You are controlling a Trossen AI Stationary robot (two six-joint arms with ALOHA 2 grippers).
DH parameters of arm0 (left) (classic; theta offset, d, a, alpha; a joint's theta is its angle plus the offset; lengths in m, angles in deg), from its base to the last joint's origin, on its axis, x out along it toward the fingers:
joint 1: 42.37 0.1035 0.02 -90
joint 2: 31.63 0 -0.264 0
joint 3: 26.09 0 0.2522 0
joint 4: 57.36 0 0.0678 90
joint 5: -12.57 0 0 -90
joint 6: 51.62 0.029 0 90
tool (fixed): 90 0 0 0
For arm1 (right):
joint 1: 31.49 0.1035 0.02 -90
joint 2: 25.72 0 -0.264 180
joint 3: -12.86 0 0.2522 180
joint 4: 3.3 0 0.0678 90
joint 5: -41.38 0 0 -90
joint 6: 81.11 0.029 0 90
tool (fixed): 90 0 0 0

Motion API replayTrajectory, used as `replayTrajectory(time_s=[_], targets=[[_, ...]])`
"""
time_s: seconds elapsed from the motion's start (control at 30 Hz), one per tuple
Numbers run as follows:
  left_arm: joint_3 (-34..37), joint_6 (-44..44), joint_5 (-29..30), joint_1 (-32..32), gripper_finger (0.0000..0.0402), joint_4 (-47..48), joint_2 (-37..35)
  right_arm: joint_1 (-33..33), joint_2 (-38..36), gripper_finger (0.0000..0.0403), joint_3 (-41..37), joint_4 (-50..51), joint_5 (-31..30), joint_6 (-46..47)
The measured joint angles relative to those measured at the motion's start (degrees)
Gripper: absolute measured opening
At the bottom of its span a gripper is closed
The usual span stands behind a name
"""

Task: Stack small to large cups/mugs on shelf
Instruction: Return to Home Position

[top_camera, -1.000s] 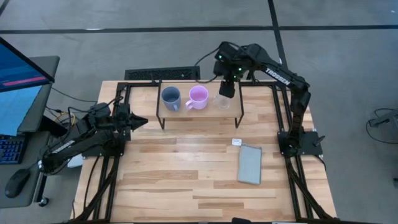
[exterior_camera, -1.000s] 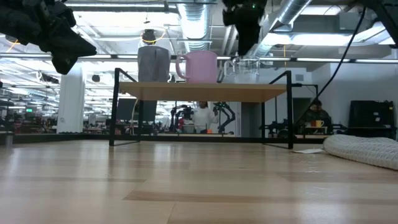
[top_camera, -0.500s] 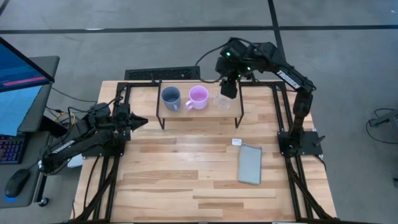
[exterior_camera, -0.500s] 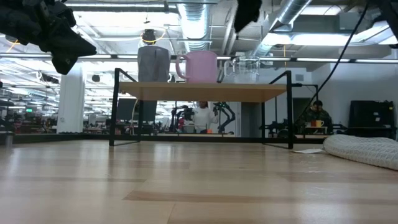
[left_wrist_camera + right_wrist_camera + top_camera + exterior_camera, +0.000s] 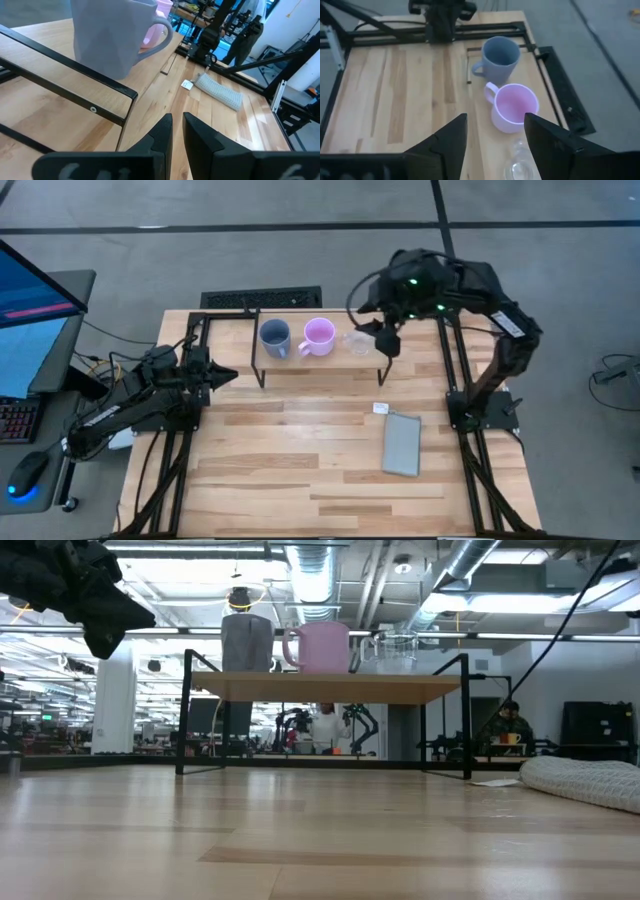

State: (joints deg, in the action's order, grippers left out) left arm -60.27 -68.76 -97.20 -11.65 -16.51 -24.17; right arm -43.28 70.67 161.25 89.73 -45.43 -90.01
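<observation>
Three vessels stand in a row on their bases on the wooden shelf [image 5: 300, 362]: a blue-grey mug [image 5: 275, 337], a pink mug [image 5: 318, 336] and a clear glass cup [image 5: 357, 342]. They also show in the low view, blue-grey mug [image 5: 247, 643], pink mug [image 5: 322, 647] and glass cup [image 5: 390, 652], on the shelf board [image 5: 330, 688]. My right gripper [image 5: 388, 346] is open and empty, high above the shelf's right end, beside the glass cup [image 5: 520, 167]. My left gripper [image 5: 226, 374] is shut and empty, left of the shelf, pointing right, past the front of the blue-grey mug [image 5: 115, 35].
A flat grey pad [image 5: 402, 444] and a small white tag [image 5: 380, 408] lie on the tabletop right of centre. Black frame rails [image 5: 455, 370] run along the table's sides. A keyboard [image 5: 262, 299] lies beyond the far edge. People show in the room behind [image 5: 510, 725].
My right gripper has gone up and toward the table's right edge, from above the glass cup to beside the shelf's right end, and has left the low view. The glass cup and both mugs stay where they were on the shelf.
</observation>
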Motion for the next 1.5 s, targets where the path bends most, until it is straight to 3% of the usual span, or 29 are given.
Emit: replayTrajectory(time_s=[0.5, 0.6, 1.13, 1.5], targets=[[-1.66, 1.49, -2.1, 0.0, 0.0033, -1.55, 0.0, 11.01, -4.89, 0.0218, -0.02, 0.33, -15.09, 5.99], [-2.15, 1.48, -2.06, 0.0, 0.0033, -1.53, 0.0, 12.75, -5.93, 0.0218, -3.13, -1.62, -17.22, 5.83], [-2.32, 0.32, -1.63, -0.01, 0.0033, -6.08, 0.0, 13.29, -31.19, 0.0218, -46.9, -29.06, -18.76, 9.41], [-2.32, 3.17, 7.87, 0.0, 0.0033, -6.05, 0.0, 13.26, -43.06, 0.0218, -68.41, -43.1, -18.32, 10.63]])
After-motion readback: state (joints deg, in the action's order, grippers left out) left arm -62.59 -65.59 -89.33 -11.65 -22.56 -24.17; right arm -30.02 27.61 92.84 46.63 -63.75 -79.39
